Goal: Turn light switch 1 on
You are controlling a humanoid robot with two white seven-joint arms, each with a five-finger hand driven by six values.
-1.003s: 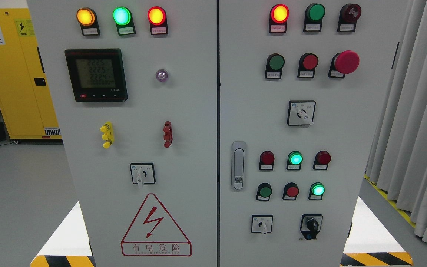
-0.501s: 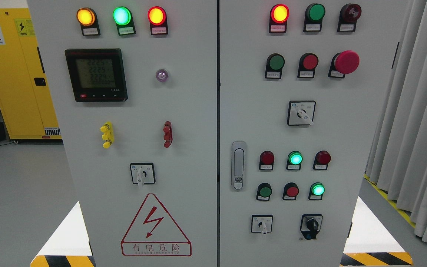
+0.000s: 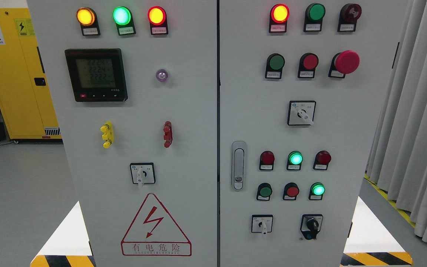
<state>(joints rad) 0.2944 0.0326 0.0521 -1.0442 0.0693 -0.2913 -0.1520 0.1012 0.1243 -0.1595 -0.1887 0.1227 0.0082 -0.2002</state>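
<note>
A grey electrical cabinet (image 3: 184,111) with two doors fills the head view. The right door carries lamps and push buttons: a lit red lamp (image 3: 279,13) at the top, green (image 3: 275,62) and red (image 3: 310,61) buttons under it, a red mushroom button (image 3: 346,62), and two lower rows with a lit green lamp (image 3: 295,158) and a lit green button (image 3: 317,189). Rotary switches sit at mid right (image 3: 301,113), lower right (image 3: 262,224), far lower right (image 3: 311,225) and on the left door (image 3: 142,173). Labels are too small to read, so which one is light switch 1 cannot be told. Neither hand shows.
The left door holds three lit lamps (image 3: 121,16), a digital meter (image 3: 96,74), yellow (image 3: 107,134) and red (image 3: 167,134) terminals and a red shock warning triangle (image 3: 155,225). A door latch (image 3: 238,165) sits by the seam. A yellow cabinet (image 3: 13,70) stands left, grey curtains (image 3: 413,118) right.
Only the digits on the meter have changed. No arm has come into view.
</note>
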